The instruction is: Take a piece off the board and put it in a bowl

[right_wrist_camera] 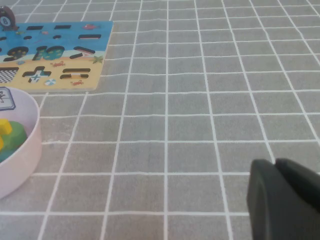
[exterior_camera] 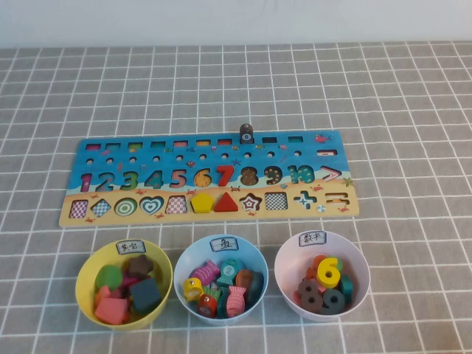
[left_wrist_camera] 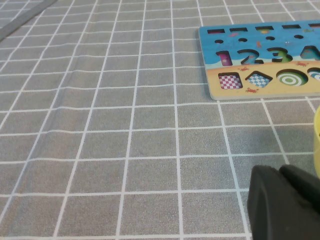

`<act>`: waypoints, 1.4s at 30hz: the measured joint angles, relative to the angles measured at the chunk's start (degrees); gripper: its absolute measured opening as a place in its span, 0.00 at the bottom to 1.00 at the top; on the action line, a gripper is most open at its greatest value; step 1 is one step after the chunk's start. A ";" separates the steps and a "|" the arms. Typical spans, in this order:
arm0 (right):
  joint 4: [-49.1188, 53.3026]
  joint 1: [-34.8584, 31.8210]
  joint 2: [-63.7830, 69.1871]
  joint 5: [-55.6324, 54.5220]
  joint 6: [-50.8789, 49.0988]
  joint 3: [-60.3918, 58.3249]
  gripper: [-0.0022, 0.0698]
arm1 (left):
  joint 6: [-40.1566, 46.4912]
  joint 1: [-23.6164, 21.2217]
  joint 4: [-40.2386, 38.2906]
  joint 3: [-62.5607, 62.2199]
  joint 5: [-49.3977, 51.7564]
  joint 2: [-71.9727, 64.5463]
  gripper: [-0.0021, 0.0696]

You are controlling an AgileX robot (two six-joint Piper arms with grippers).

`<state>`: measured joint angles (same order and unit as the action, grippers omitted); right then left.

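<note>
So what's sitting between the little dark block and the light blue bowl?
In the high view, the board lies between the dark block and the blue bowl, the red 7 roughly in line.

Numbers 1–10 on the board (exterior_camera: 209, 177)

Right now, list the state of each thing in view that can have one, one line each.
dark piece: upright in the board's top row, untouched.
board: flat on the table, red 7 seated.
light blue bowl: upright, holding coloured pieces.
yellow bowl: upright, holding shape blocks.
pink bowl: upright, holding number pieces.
left gripper: over the table left of the board.
right gripper: over the table right of the board.
</note>
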<state>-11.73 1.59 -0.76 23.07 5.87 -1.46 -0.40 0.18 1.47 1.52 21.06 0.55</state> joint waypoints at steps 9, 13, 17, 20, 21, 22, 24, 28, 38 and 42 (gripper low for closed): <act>-6.88 0.00 0.00 -0.60 0.00 0.00 0.01 | 0.00 0.00 0.00 0.00 0.00 0.00 0.02; -15.23 0.00 0.00 -2.64 0.00 0.00 0.01 | 0.00 0.00 0.00 0.00 0.00 0.00 0.02; -25.34 0.00 0.00 -7.98 0.00 0.00 0.01 | 0.00 0.00 0.00 0.00 0.00 0.00 0.02; -31.92 0.00 0.00 -11.28 0.00 0.00 0.01 | 0.00 0.00 0.00 0.00 0.00 0.00 0.02; -33.41 0.00 0.00 -12.07 0.00 0.00 0.01 | 0.00 0.00 0.00 0.00 0.00 0.00 0.02; -34.27 0.00 0.00 -12.83 0.00 0.00 0.01 | 0.00 0.00 0.00 0.00 0.00 0.00 0.02; -35.60 0.00 0.00 -14.05 0.00 0.00 0.01 | 0.00 0.00 0.00 0.00 0.00 0.00 0.02; -41.03 0.00 0.00 -13.76 0.00 0.00 0.01 | 0.00 0.00 0.00 0.00 0.00 0.00 0.02; -38.94 0.00 14.62 5.97 0.00 13.30 0.01 | 0.00 0.00 0.00 0.00 0.00 0.00 0.02; -32.37 0.00 29.45 14.97 0.00 22.06 0.01 | 0.00 0.00 0.00 0.00 0.00 0.00 0.02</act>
<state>-44.10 1.59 28.69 38.04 5.87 20.60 -0.40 0.18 1.47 1.52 21.06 0.55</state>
